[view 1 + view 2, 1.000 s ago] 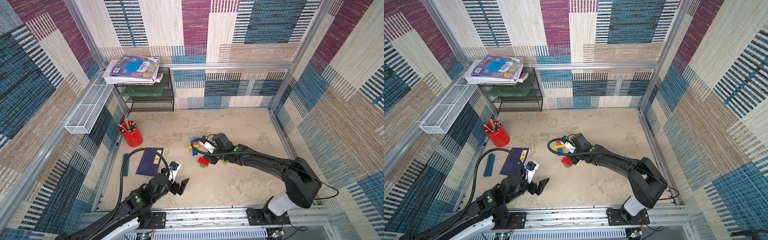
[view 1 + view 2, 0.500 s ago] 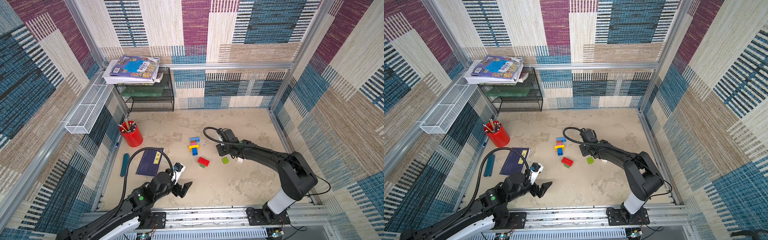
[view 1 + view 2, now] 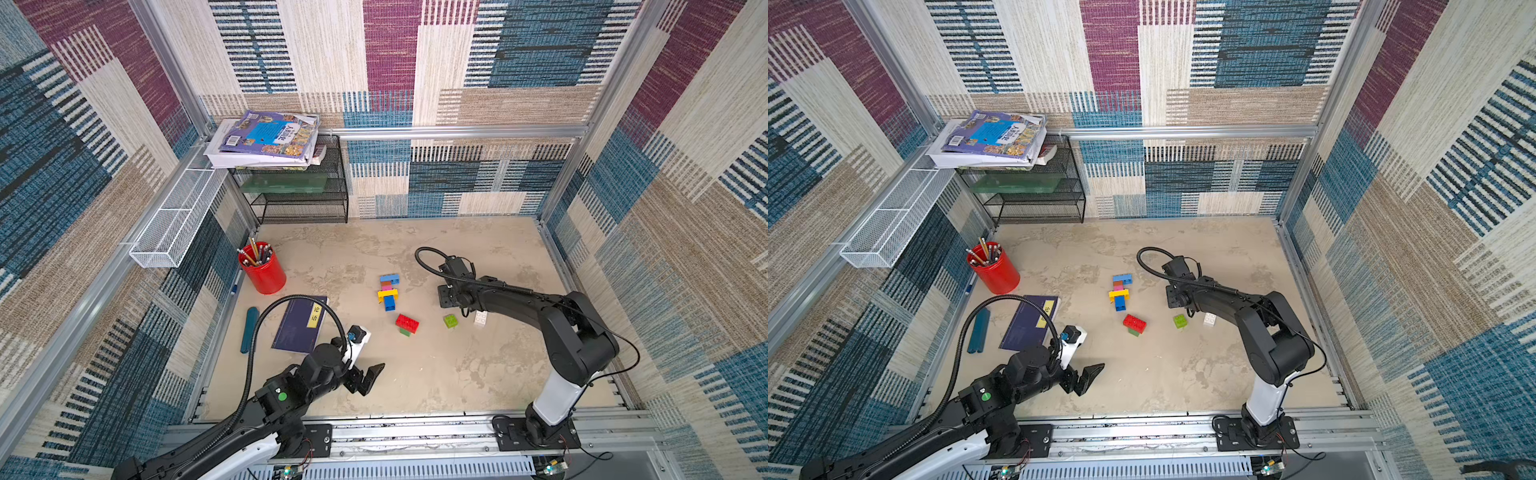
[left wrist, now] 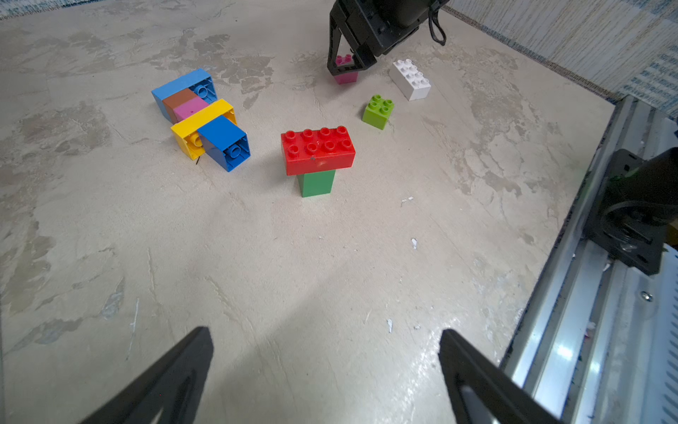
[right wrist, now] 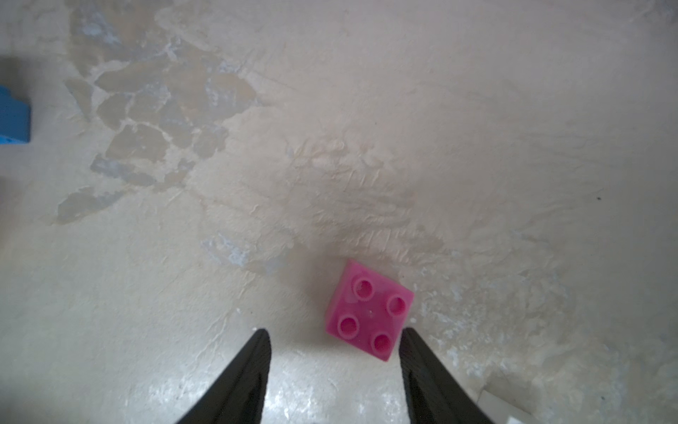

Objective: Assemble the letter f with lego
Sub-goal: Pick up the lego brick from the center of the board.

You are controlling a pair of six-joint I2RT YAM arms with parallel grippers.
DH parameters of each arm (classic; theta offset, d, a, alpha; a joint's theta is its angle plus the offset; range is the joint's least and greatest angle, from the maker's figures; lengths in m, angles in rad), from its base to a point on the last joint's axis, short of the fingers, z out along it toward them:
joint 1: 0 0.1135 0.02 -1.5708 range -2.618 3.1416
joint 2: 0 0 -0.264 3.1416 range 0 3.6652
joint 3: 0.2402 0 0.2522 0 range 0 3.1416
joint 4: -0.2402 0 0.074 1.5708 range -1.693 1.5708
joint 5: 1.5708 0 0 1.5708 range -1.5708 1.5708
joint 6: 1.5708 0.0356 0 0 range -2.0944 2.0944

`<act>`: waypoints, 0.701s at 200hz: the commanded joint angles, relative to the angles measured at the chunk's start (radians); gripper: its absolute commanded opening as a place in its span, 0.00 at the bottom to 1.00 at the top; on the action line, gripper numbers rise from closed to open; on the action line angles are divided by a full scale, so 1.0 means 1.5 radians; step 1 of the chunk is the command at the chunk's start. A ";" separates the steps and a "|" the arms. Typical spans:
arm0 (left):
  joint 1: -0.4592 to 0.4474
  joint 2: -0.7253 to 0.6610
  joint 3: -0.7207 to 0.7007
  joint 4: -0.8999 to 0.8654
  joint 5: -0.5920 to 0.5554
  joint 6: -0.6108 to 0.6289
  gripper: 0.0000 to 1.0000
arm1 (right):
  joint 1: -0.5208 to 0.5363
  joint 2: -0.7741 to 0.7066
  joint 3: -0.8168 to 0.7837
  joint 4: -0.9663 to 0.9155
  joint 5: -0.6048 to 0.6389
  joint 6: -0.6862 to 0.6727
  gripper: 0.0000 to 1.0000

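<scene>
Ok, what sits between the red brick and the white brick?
A lime-green square brick, studs up, touching neither the red brick nor the white brick. Both top views and the left wrist view show it.

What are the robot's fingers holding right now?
Nothing. The right gripper hangs open over the pink brick, which sits loose on the table. The left gripper is open and empty.

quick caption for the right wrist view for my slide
Right gripper open over the tabletop, a pink four-stud lego brick sitting studs-up at its fingertips, closer to one finger.
</scene>
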 commanded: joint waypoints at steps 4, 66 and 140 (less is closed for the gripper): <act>0.000 -0.001 0.002 0.016 -0.001 0.009 0.99 | -0.008 0.010 0.005 0.000 0.021 0.018 0.60; 0.000 -0.001 0.002 0.018 -0.003 0.008 0.99 | -0.027 0.016 0.001 0.008 -0.002 0.007 0.58; 0.000 0.000 0.001 0.018 -0.007 0.007 0.99 | -0.043 0.029 0.010 0.015 -0.036 -0.010 0.49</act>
